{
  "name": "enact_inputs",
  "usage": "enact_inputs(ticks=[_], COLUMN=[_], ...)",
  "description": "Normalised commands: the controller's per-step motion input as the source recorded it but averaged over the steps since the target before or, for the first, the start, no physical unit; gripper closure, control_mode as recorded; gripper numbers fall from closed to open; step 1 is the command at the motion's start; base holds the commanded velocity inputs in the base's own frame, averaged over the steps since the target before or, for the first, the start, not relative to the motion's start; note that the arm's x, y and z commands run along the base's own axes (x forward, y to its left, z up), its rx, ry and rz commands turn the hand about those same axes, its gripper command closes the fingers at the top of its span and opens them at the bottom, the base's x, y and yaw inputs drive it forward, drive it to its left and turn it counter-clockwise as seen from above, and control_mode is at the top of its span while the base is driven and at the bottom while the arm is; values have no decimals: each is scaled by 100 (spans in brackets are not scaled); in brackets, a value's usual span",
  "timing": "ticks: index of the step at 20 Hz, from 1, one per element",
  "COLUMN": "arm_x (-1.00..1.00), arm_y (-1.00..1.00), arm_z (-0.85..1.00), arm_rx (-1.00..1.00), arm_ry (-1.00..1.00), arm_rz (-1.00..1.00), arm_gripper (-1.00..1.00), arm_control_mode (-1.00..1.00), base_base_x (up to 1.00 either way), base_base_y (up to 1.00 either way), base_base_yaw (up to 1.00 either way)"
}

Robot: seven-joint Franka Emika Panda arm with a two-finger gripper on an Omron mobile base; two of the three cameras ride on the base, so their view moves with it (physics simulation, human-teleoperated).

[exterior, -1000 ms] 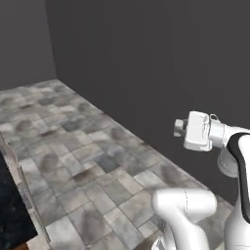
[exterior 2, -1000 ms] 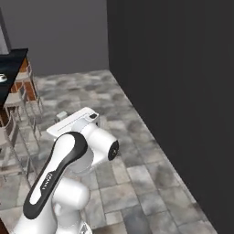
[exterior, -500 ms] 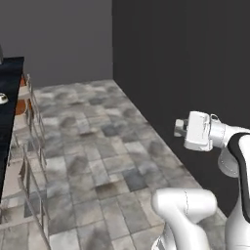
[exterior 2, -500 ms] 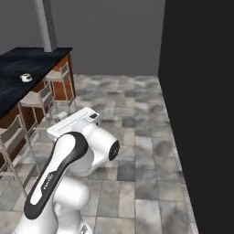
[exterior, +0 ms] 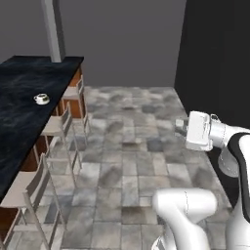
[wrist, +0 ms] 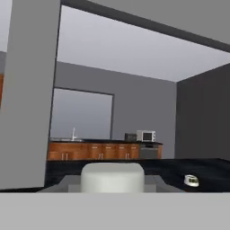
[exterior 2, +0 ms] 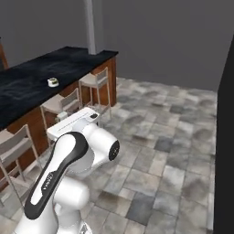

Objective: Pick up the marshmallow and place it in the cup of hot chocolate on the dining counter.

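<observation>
My hand (exterior: 181,128) hangs over the tiled floor (exterior: 127,161); I cannot tell its opening. The cup (exterior: 41,98) sits on the dark surface (exterior: 22,122), at ten o'clock, well apart.

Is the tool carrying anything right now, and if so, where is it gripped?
Cannot tell. The tool is raised over the floor, away from the dining counter, and the gap between its fingers isn't clear. The cup of hot chocolate sits on the counter.
</observation>
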Motion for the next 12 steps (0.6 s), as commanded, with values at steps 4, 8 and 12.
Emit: enact_inputs(ticks=[4, 8, 12], arm_x=[0, 0, 0], arm_y=[0, 0, 0], arm_z=[0, 0, 0], arm_rx=[0, 0, 0], arm_ry=[0, 0, 0], arm_rz=[0, 0, 0], arm_gripper=[100, 100, 100], arm_control_mode=[100, 100, 100], base_base_x=[100, 100, 100], base_base_y=[-54, -54, -57], base_base_yaw=[55, 55, 55])
